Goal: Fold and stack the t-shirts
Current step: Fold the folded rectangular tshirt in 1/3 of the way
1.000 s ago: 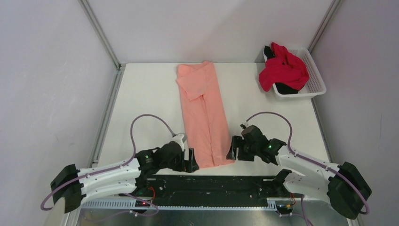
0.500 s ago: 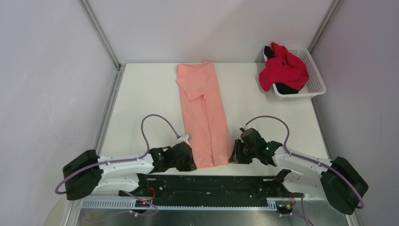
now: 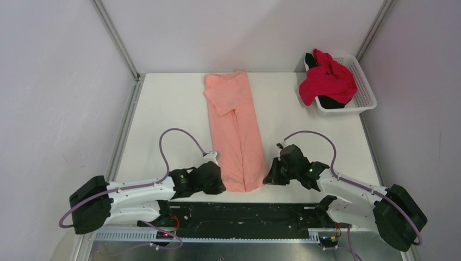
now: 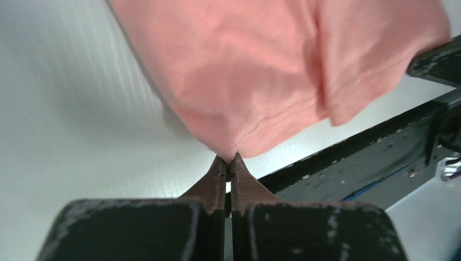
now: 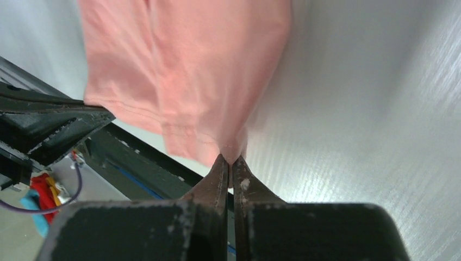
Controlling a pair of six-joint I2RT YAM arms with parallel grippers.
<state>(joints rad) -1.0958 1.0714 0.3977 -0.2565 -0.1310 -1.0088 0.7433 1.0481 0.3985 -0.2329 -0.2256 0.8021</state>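
A salmon-pink t-shirt (image 3: 236, 130), folded into a long narrow strip, runs from the table's back edge to its front. My left gripper (image 3: 220, 186) is shut on the strip's near left hem corner (image 4: 231, 151). On the other side, my right gripper (image 3: 266, 179) is shut on the near right hem corner (image 5: 232, 152). Both corners are pinched at the fingertips and the hem lifts slightly off the table. A bright red t-shirt (image 3: 328, 80) lies crumpled over a black t-shirt (image 3: 330, 101) in the basket.
A white mesh basket (image 3: 363, 87) stands at the back right corner of the white table (image 3: 163, 119). A black rail (image 3: 244, 212) runs along the table's near edge between the arm bases. Metal frame posts stand at the back corners.
Both grippers stayed at the pink shirt's near corners and went from open to shut on them. The hem has drawn in and risen a little.
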